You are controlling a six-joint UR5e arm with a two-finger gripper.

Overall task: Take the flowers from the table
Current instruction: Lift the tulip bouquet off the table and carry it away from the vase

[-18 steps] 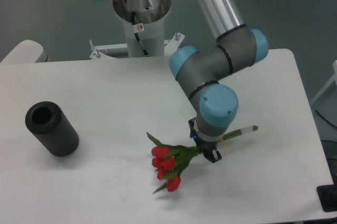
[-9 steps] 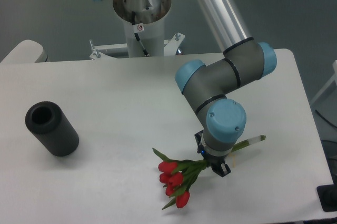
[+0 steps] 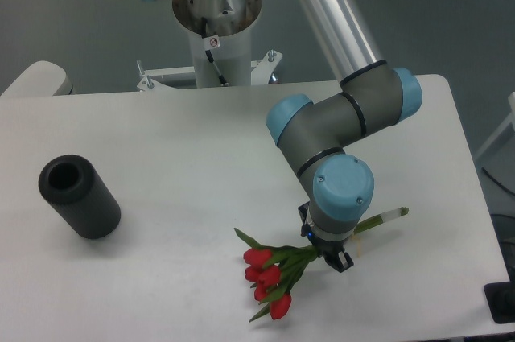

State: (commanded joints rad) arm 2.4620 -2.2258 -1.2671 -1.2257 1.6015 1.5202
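The flowers [image 3: 271, 274] are a small bunch of red tulips with green leaves; their long green stem runs up and right to a pale end [image 3: 393, 215]. My gripper [image 3: 328, 253] is shut on the flowers' stems near the middle, under the blue wrist cap, which hides the fingers for the most part. The bunch hangs close over the white table [image 3: 161, 149] near its front right; I cannot tell whether the blooms touch it.
A black cylinder [image 3: 79, 195] stands upright at the left of the table. The arm's base column [image 3: 216, 28] stands behind the table's back edge. The table's right edge [image 3: 475, 197] is near the arm.
The gripper moved to the right and toward the front edge with the flowers in it; most of that move came in the first half second, little since.
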